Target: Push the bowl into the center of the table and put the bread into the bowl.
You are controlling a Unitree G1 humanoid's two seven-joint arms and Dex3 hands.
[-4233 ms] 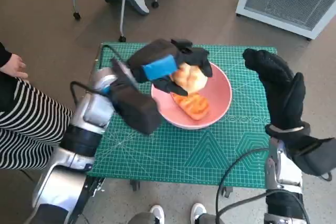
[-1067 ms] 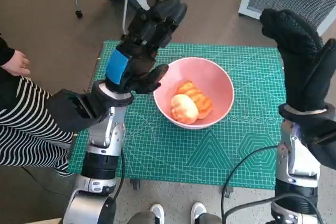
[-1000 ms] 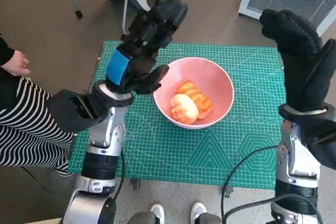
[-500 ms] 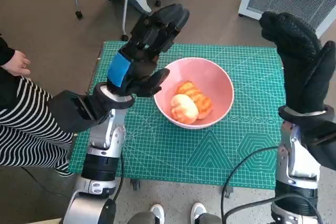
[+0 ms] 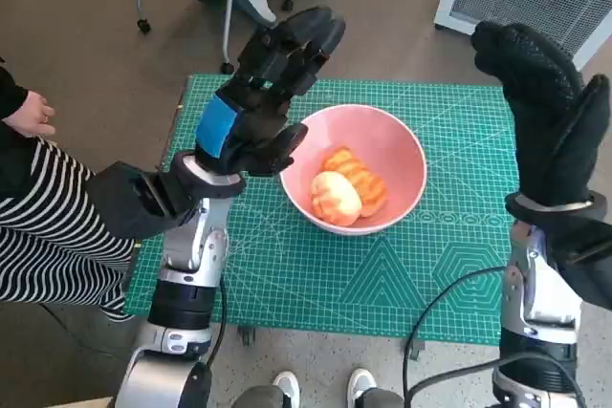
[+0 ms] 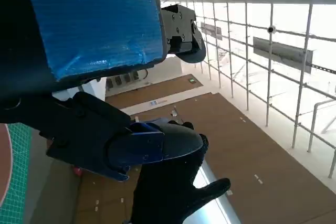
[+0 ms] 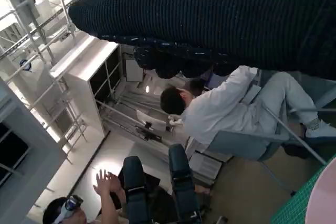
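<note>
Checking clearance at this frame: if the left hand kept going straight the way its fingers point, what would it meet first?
Probably nothing nearby. The left hand is raised beside the pink bowl, fingers aimed up and away past the table's far edge. A chair leg lies beyond on the floor; depth is unclear.

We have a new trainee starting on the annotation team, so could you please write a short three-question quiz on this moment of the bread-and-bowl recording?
1. True or false: the pink bowl is empty.
2. What is the left hand holding? A) a bread piece B) the bowl's rim C) nothing
3. Fill in: the bowl stands on a green ___ that covers the table.

Key
1. False: two pieces of bread lie in it.
2. C: it is raised beside the bowl with its fingers apart; the right hand is raised and empty too.
3. cutting mat
</note>
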